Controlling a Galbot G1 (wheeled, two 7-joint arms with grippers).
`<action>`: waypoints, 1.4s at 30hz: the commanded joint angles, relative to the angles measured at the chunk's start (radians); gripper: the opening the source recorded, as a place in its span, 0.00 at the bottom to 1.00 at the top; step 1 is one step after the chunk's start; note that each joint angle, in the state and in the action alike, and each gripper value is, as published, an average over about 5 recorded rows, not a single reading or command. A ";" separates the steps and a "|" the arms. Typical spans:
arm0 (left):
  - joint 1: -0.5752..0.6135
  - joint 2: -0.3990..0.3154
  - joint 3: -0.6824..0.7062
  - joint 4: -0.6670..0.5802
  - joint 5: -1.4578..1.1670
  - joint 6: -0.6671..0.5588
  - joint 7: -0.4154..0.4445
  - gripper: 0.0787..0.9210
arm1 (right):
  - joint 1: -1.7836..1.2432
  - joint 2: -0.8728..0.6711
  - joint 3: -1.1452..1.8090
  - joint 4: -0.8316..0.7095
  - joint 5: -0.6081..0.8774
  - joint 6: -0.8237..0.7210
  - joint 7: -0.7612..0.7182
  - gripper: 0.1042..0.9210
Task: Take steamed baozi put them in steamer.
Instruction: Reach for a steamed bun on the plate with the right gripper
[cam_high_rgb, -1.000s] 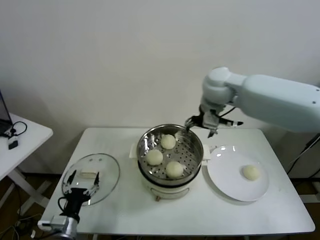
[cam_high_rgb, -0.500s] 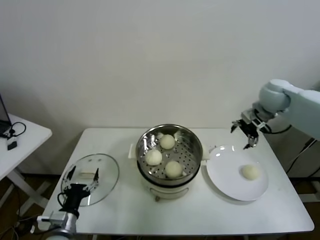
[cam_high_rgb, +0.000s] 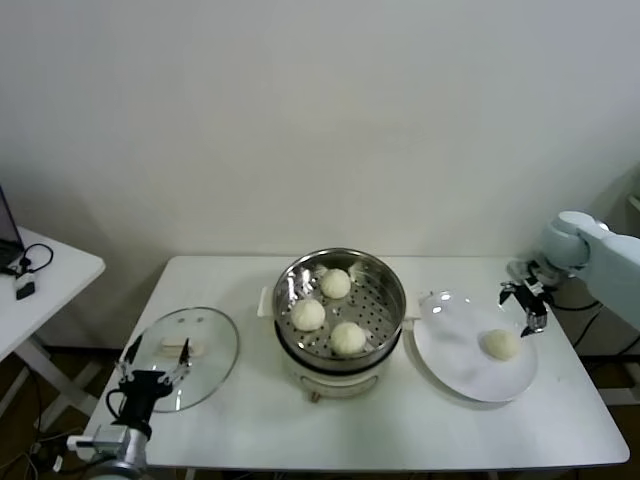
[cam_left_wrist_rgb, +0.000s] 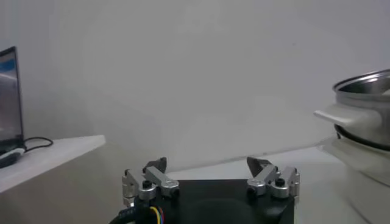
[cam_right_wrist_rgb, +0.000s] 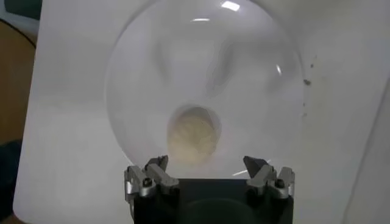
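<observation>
The steamer (cam_high_rgb: 340, 300) stands mid-table with three baozi in its basket: one at the back (cam_high_rgb: 336, 283), one at the left (cam_high_rgb: 308, 314), one at the front (cam_high_rgb: 348, 337). One more baozi (cam_high_rgb: 502, 344) lies on the white plate (cam_high_rgb: 455, 350) to the right. My right gripper (cam_high_rgb: 528, 301) is open and empty, above the plate's far right edge, just beyond that baozi. In the right wrist view the baozi (cam_right_wrist_rgb: 194, 134) sits on the plate (cam_right_wrist_rgb: 140, 79) ahead of my open gripper (cam_right_wrist_rgb: 207, 163). My left gripper (cam_high_rgb: 150, 382) is open and empty by the glass lid; it also shows in its wrist view (cam_left_wrist_rgb: 210, 163).
A round glass lid (cam_high_rgb: 185, 355) lies at the table's left. A small side table (cam_high_rgb: 40, 280) with a laptop and cables stands farther left. The steamer's side (cam_left_wrist_rgb: 365, 128) shows in the left wrist view. The wall runs behind the table.
My right arm has swung from over the steamer's back rim to the right and down, to above the plate's far right edge. The left gripper shifted slightly to the left.
</observation>
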 joint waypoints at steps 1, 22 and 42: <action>0.006 0.010 -0.020 -0.006 0.002 0.004 -0.001 0.88 | -0.204 0.051 0.173 -0.146 -0.027 0.006 0.012 0.88; 0.001 -0.001 -0.013 0.003 0.007 0.003 0.002 0.88 | -0.219 0.123 0.195 -0.222 -0.066 0.024 0.027 0.88; 0.002 -0.006 -0.008 -0.002 0.013 0.002 0.002 0.88 | -0.211 0.118 0.205 -0.231 -0.042 0.026 0.026 0.77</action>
